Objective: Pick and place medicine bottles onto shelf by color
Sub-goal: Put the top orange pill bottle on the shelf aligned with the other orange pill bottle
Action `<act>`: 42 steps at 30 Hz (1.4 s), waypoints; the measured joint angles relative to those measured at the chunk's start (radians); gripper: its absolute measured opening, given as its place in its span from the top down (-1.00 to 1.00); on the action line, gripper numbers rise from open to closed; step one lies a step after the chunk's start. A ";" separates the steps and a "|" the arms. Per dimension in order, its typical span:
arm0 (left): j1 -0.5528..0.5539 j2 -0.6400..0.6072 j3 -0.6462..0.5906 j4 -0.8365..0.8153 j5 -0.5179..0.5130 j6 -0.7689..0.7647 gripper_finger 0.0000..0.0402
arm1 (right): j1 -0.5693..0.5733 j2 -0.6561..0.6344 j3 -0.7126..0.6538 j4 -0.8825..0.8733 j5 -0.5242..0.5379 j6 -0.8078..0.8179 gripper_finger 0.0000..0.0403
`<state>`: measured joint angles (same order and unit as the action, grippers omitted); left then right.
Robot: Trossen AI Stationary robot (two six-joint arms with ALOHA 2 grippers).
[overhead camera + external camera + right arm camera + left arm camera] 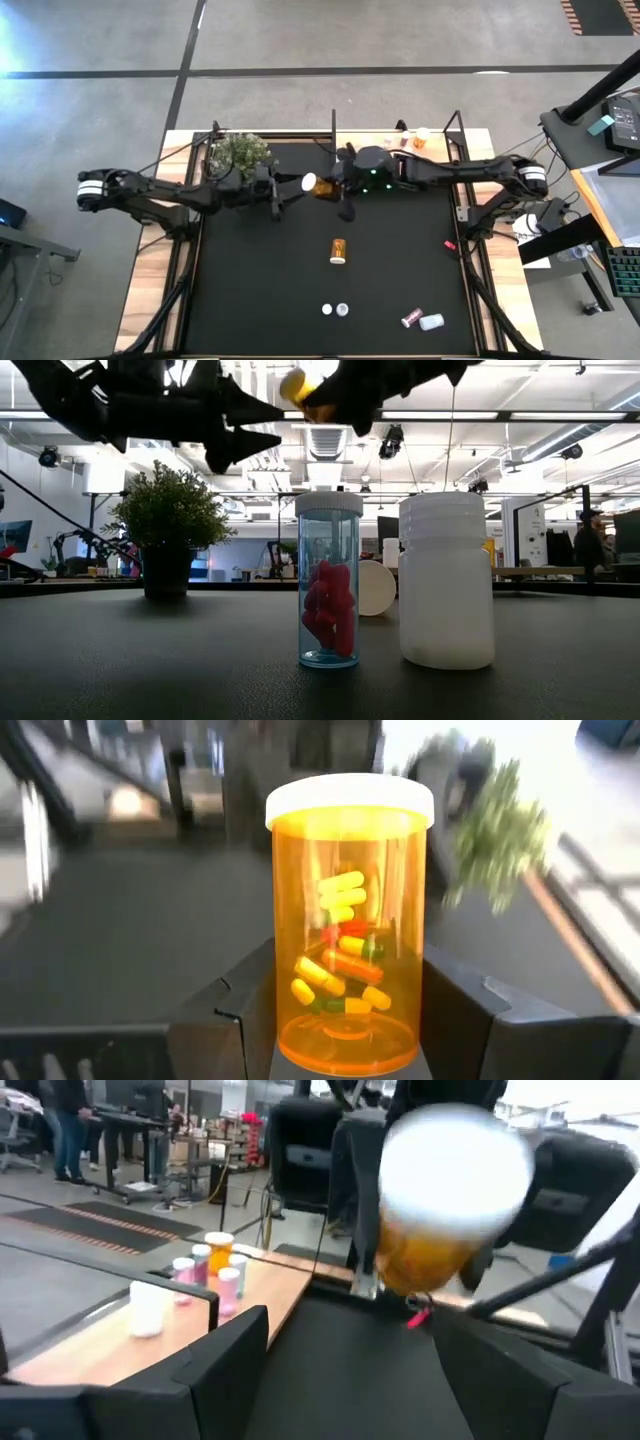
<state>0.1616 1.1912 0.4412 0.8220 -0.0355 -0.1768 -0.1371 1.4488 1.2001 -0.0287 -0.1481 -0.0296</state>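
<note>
My right gripper (336,187) is shut on an orange pill bottle (320,185) with a white cap (308,183), held in the air over the far middle of the black table. The cap points toward my left gripper (283,194). That gripper is open just short of the cap and touches nothing. In the left wrist view the cap (455,1165) faces me beyond the open fingers (235,1355). The wooden shelf (270,1295) at the far edge carries several small bottles (212,1268). My right gripper pinches the orange bottle's lower body near its base (345,1020) between its two fingers (225,1015). The fingers come level from the table's right and lie along the bottle. The bottle is lifted clear and is tilted, cap end raised and toward the left.
An orange bottle (339,250) lies mid-table. Two white-capped bottles (334,310) and a maroon and a white bottle (422,320) sit near the front edge. A red speck (449,244) lies at the right. A potted plant (240,152) stands at the far left.
</note>
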 joint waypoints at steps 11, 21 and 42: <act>-0.002 0.201 0.046 0.399 0.005 0.000 -0.33 | 0.000 -0.008 -0.218 0.587 0.017 0.147 0.13; -0.003 0.226 0.064 0.425 0.060 -0.001 -0.33 | 0.002 -0.077 -0.263 0.526 0.017 0.142 0.13; -0.007 0.228 0.103 0.426 0.096 -0.106 -0.33 | 0.039 -0.064 -0.271 0.579 0.081 0.142 0.13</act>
<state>0.1547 1.4193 0.5442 1.2484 0.0606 -0.2825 -0.0978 1.3852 0.9291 0.5506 -0.0673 0.1123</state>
